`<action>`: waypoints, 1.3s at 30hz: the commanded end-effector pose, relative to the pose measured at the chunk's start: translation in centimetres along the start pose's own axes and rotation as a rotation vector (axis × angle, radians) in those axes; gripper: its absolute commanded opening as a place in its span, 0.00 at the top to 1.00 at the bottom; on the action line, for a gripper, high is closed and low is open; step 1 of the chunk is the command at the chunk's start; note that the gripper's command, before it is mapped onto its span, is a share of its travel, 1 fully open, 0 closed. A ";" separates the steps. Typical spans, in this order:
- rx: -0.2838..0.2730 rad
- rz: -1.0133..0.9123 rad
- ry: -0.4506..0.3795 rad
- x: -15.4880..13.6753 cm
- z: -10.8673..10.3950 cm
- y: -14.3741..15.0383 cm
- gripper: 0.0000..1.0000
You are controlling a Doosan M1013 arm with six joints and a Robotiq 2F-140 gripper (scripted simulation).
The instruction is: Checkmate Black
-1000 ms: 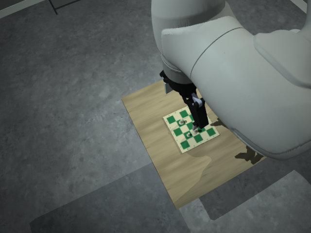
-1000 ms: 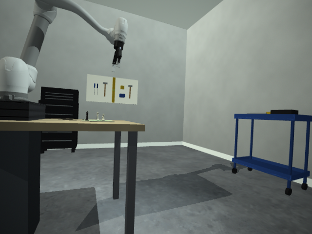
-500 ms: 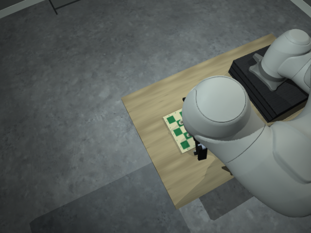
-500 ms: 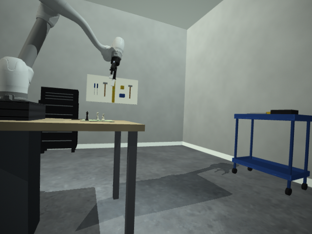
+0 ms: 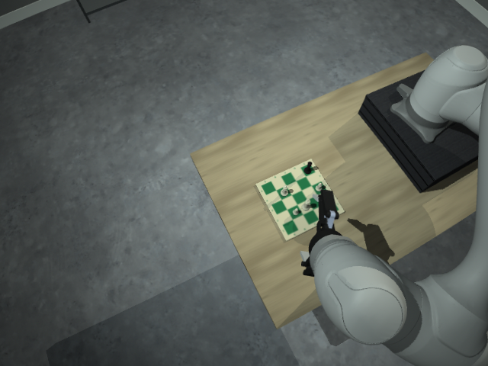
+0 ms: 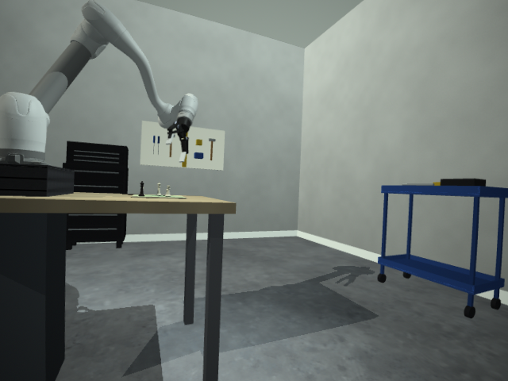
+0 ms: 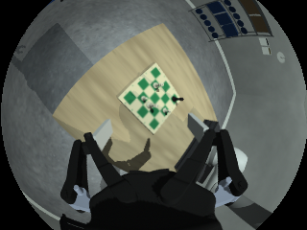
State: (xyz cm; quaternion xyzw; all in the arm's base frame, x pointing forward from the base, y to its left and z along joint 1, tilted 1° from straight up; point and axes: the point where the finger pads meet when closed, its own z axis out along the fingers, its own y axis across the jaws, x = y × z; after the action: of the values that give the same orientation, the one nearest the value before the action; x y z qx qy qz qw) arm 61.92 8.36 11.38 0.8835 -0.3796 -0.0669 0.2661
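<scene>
Board point(image 5: 290, 236) point(image 7: 154, 131) partly hidden behind tool point(image 5: 326, 226) point(image 6: 175, 149) point(image 7: 151, 128) in top view; edge lettering unreadable.

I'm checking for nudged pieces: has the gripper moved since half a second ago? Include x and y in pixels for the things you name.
Yes, the gripper point(image 5: 316, 226) point(image 6: 175, 148) point(image 7: 149, 123) is lower, now overlapping the tool panel point(image 6: 163, 161).
</scene>
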 end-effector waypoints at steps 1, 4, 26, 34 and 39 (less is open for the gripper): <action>-0.032 0.047 0.012 -0.5 0.6 -0.6 0.00; -0.104 0.178 0.074 -2.1 2.7 -2.1 0.00; -0.212 0.730 0.520 -8.8 10.3 -8.1 0.00; -0.159 0.879 0.681 -10.8 12.2 -9.7 0.00; -0.132 0.926 0.734 -11.4 12.9 -10.2 0.00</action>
State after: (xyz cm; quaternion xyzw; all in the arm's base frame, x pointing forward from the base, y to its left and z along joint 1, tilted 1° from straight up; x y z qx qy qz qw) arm 56.46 16.61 -5.36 0.5845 -0.6005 0.3240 0.4391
